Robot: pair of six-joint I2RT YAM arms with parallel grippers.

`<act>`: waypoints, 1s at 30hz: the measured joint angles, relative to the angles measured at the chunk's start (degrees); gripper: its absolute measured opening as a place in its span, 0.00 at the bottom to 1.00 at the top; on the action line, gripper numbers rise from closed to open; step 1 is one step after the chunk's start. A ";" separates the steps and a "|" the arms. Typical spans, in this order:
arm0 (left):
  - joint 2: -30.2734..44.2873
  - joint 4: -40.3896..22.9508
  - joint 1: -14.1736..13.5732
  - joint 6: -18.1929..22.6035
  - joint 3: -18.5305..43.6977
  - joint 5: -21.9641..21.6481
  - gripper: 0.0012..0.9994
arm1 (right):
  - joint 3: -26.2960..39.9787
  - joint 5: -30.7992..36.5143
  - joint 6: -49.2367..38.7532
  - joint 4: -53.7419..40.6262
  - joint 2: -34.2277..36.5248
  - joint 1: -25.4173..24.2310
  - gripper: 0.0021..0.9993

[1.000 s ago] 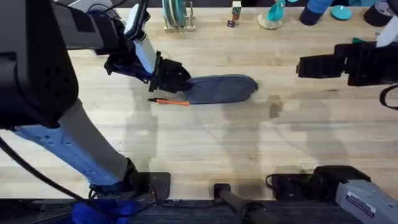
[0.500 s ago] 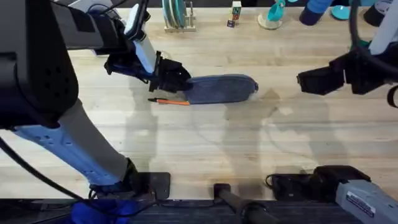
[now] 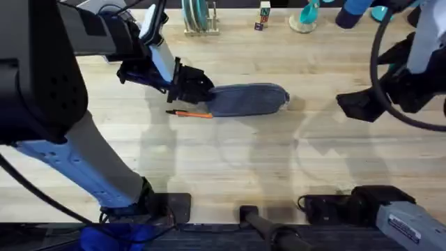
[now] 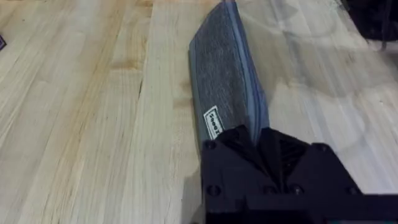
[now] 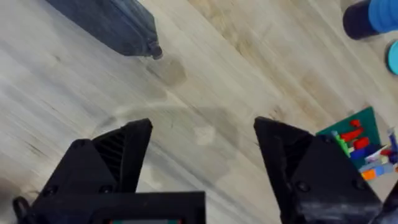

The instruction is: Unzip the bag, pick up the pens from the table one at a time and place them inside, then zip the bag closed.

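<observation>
the blue-grey pencil pouch [image 3: 247,100] lies on the plank table [image 3: 237,160] with its long axis running across the overhead view, one rounded end toward the left arm and the other, where a small dark zipper pull [image 5: 157,53] sticks out, pointing toward the right arm. the left gripper [image 3: 197,88] sits at the pouch's left end, its black fingers drawn together over the fabric edge there; in the left wrist view the pouch [image 4: 227,81] runs straight away from the fingers along its zipper line, so this arm looks to be pinning that end down. one orange pen [image 3: 189,113] with a dark tip lies on the wood just beside the same end, on the near side of the pouch, right by the left gripper. the right gripper [image 3: 355,104] hangs well apart from the pouch, off its right end, with its two fingers spread wide. from it the zipper pull lies leftward, roughly in line with the pouch's long axis, and this arm is the nearer one to that end. judging from this, the coming move is for the right gripper to close the gap along that axis and take the pull while the left holds the far end steady; whether the zipper is shut along its full length i cannot tell.
</observation>
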 joint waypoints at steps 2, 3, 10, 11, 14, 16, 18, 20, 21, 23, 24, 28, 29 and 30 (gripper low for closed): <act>0.00 0.01 0.00 -0.01 0.00 0.00 0.04 | 0.00 -0.02 -1.39 -0.02 0.00 0.00 1.00; 0.00 0.02 0.00 0.00 0.00 0.00 0.04 | 0.00 -0.04 -2.18 -0.02 0.00 0.00 1.00; 0.00 0.04 0.00 0.00 0.00 0.00 0.04 | 0.13 -4.04 -5.63 -0.22 2.98 -2.63 1.00; 0.00 0.04 0.00 -0.01 0.00 0.00 0.04 | 0.13 -5.41 -6.05 -0.21 3.96 -3.43 1.00; 0.00 0.05 0.00 0.00 0.00 0.00 0.04 | 0.13 -9.58 -7.57 -0.17 6.43 -5.47 1.00; 0.00 0.06 0.00 -0.02 0.00 0.00 0.04 | 0.13 -12.26 -8.82 0.07 7.71 -6.54 1.00; 0.00 0.05 0.00 0.00 0.00 0.00 0.04 | 0.13 -14.85 -9.74 0.64 8.66 -7.32 0.99; 0.00 0.07 0.00 0.00 0.00 0.00 0.04 | 0.13 -17.13 -10.42 1.11 9.38 -7.92 0.99; 0.00 0.07 0.00 0.00 0.00 0.00 0.04 | 0.13 -18.24 -10.85 1.24 9.67 -8.16 0.99; 0.00 0.07 0.00 0.00 0.00 0.00 0.04 | 0.13 -19.95 -11.81 1.31 10.24 -8.60 0.99; 0.00 0.07 0.00 0.00 0.00 0.00 0.04 | 0.13 -20.60 -12.14 1.31 10.53 -8.79 0.99; 0.00 0.07 0.00 0.00 0.00 0.00 0.04 | 0.13 -22.94 -13.44 1.40 12.08 -9.33 0.99; 0.00 0.07 0.00 0.00 0.00 0.00 0.04 | 0.13 -23.28 -13.66 1.42 12.47 -9.37 0.99; 0.00 0.07 0.00 0.00 0.00 0.00 0.04 | 0.13 -23.59 -13.91 1.45 12.86 -9.38 0.99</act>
